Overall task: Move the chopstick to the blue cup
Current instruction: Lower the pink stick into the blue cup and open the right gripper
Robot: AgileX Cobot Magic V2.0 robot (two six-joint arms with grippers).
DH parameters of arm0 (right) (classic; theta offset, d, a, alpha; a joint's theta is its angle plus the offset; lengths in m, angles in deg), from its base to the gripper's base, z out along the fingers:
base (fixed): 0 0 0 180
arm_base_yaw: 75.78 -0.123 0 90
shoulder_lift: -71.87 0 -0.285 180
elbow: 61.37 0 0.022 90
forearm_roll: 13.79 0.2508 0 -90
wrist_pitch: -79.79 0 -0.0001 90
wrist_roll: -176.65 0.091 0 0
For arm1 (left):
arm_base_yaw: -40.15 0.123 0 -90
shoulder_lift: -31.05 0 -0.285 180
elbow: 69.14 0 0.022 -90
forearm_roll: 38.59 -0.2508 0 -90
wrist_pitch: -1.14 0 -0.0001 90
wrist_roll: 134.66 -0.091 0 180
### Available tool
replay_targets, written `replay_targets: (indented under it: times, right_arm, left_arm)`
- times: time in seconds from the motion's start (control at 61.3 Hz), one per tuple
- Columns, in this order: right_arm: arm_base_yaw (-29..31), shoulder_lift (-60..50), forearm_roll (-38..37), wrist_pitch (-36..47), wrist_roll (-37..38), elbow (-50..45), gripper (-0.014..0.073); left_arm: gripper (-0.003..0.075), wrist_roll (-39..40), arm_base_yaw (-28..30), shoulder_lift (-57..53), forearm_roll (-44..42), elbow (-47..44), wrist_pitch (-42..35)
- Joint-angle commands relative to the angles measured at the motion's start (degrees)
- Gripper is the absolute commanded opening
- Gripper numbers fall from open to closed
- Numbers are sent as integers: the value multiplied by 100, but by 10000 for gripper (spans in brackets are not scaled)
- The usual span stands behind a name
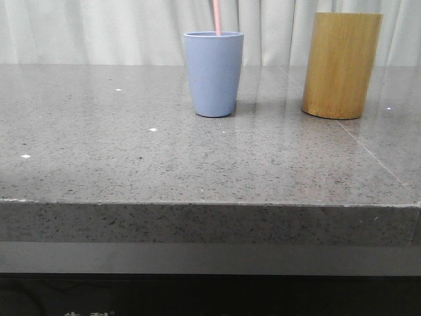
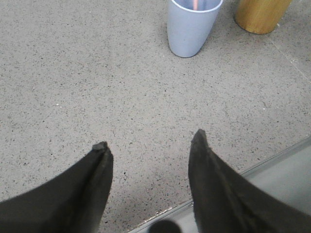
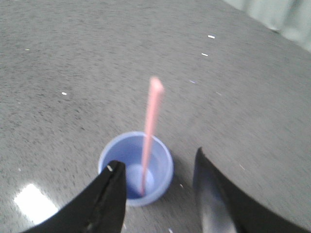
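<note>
The blue cup [image 1: 213, 74] stands upright at the back middle of the stone table. A pale pink chopstick [image 1: 217, 18] stands in it and runs out of the top of the front view. In the right wrist view the chopstick [image 3: 151, 133] leans in the cup [image 3: 136, 167], free of the fingers. My right gripper [image 3: 158, 162] is open and empty, high above the cup. My left gripper [image 2: 150, 141] is open and empty over the table near its front edge, well short of the cup [image 2: 190, 25]. Neither gripper shows in the front view.
A tall tan bamboo cylinder [image 1: 341, 64] stands to the right of the blue cup; it also shows in the left wrist view [image 2: 260, 14]. The table's front edge [image 1: 210, 204] runs across the front view. A pale curtain hangs behind the table.
</note>
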Motion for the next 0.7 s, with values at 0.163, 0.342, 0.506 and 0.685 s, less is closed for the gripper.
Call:
replay_targets:
  times: [0.163, 0.342, 0.506, 0.685]
  right_arm:
    - [23, -1368, -587, -524, 831, -230, 319]
    - [23, -2517, -577, 195, 987, -1661, 319]
    - [23, -3696, -577, 905, 987, -3287, 319]
    - [23, -4977, -577, 1364, 1003, -4852, 322]
  left_arm:
    - [365, 2, 15, -58, 81, 151, -400]
    - [365, 2, 15, -58, 81, 151, -400]
    - [365, 2, 15, -58, 81, 151, -400]
    - [365, 2, 15, -58, -43, 151, -425]
